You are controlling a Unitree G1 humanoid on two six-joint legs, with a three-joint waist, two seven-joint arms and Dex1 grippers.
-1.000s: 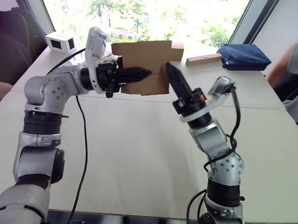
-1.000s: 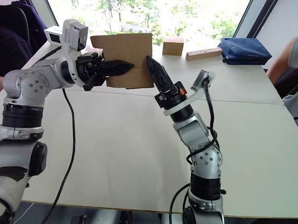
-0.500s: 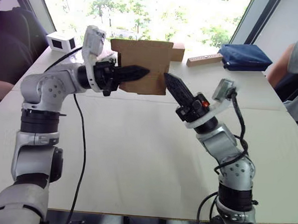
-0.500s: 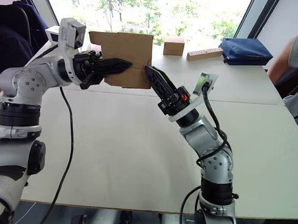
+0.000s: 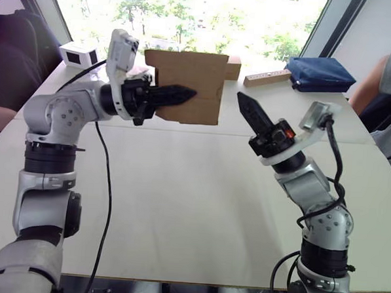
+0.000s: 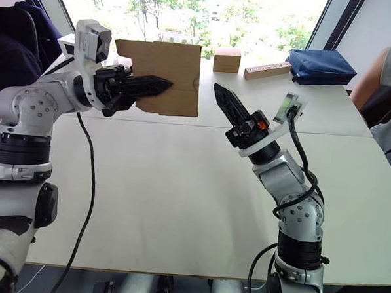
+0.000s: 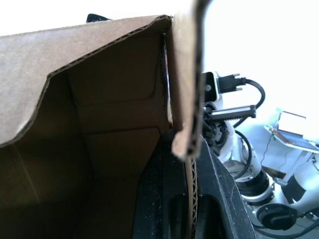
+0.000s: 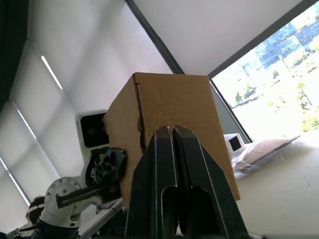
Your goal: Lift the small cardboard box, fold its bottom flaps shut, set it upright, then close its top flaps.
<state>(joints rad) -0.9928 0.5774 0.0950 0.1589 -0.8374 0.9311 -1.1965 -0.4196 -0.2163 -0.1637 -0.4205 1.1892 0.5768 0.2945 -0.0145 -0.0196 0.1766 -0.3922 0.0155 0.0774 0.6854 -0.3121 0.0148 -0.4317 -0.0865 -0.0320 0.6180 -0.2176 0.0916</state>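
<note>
Aloft, small cardboard box [image 5: 191, 87] pinched by left gripper [image 5: 185, 93]

the small cardboard box [image 5: 191, 87] sits in the upper middle of the left eye view, held up off the desk [image 5: 179, 198]. it is plain brown corrugated cardboard, unmarked, its broad flat face turned toward the camera, edges nearly square to the frame. the left hand [image 5: 185, 93] pinches one wall, one black finger across the outer face. the left wrist view looks into its hollow brown inside, past a raw corrugated edge.
</note>
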